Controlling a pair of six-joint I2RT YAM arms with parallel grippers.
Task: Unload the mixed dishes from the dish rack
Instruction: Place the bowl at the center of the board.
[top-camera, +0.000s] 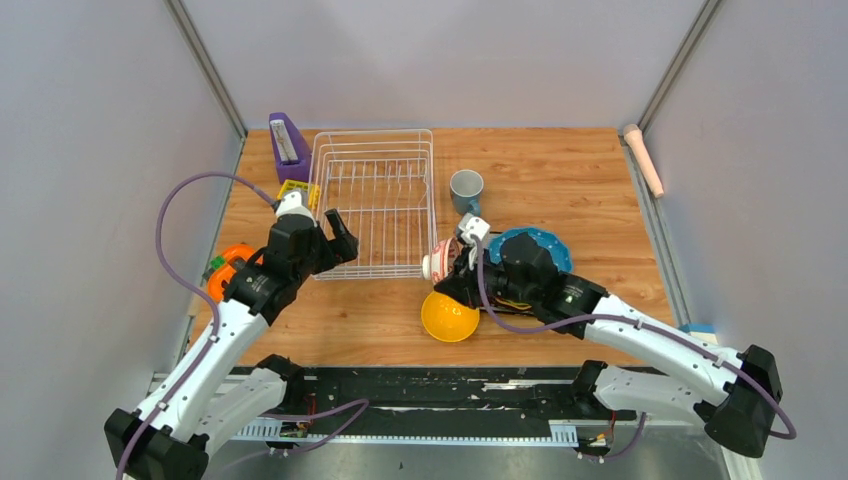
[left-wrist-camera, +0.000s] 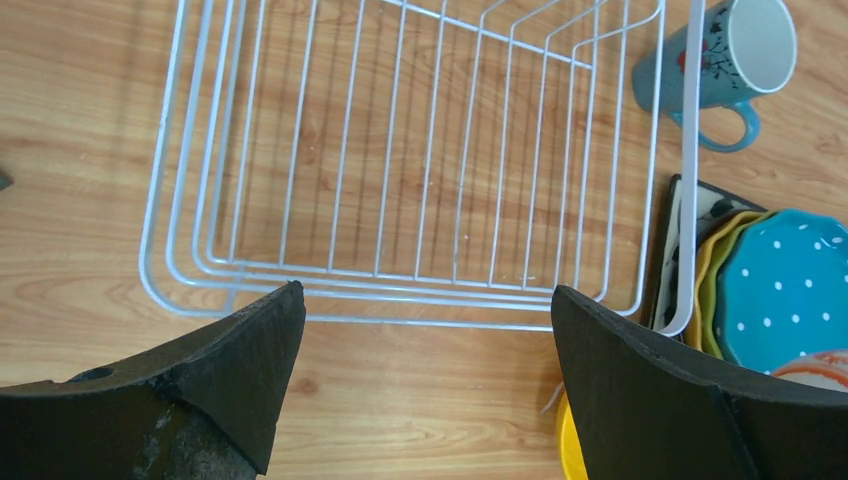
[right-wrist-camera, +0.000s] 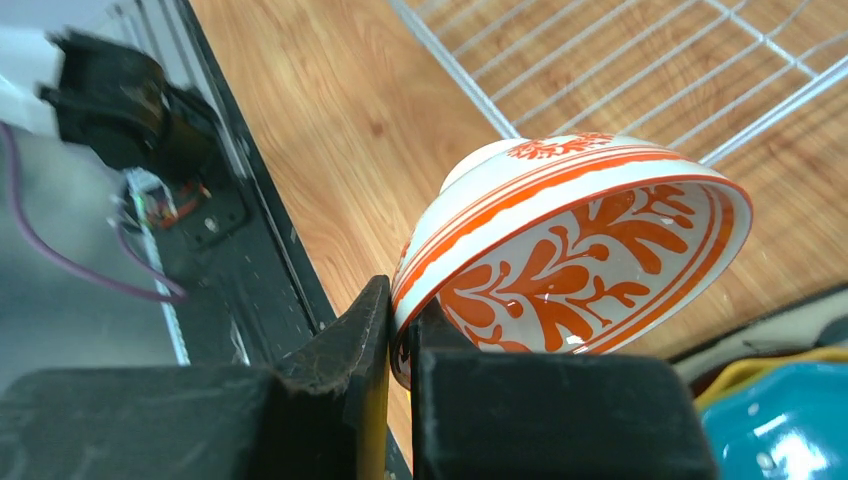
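My right claw (right-wrist-camera: 400, 322) is pinching the rim of the red-and-white bowl (right-wrist-camera: 580, 250), one finger inside the wall and one outside, so the bowl hangs tilted with its mouth turned sideways. A rim pinch suits it, I judge, because the body looks too wide for my fingers to span. In the overhead view the bowl (top-camera: 437, 262) sits just past the lower right corner of the dish rack (top-camera: 375, 205), outside the wires, and it appears lifted off the worktop (top-camera: 560, 170). My left claw (left-wrist-camera: 425, 300) is spread wide with nothing in it, hovering at the lower left edge of the rack and looking down into it; the rack (left-wrist-camera: 400, 150) shows only bare wire, so I take this bowl to be the last piece to set down. The rest is already out on the worktop: the blue-grey mug (top-camera: 466, 187) upright beside the rack's upper right corner, the yellow bowl (top-camera: 449, 316) below my right claw, and to the right of the rack the stack with the blue-dotted plate (left-wrist-camera: 790, 290) on top, a yellow plate (left-wrist-camera: 705, 270) edge under it and the dark square plate (left-wrist-camera: 700, 195) beneath. That crowding is my trouble: the yellow bowl, the stack and the rack wall close in round the bowl, so I need an open patch or I risk knocking something. The purple holder (top-camera: 289, 148) and orange tape measure (top-camera: 228, 270) lie far left, out of the way.
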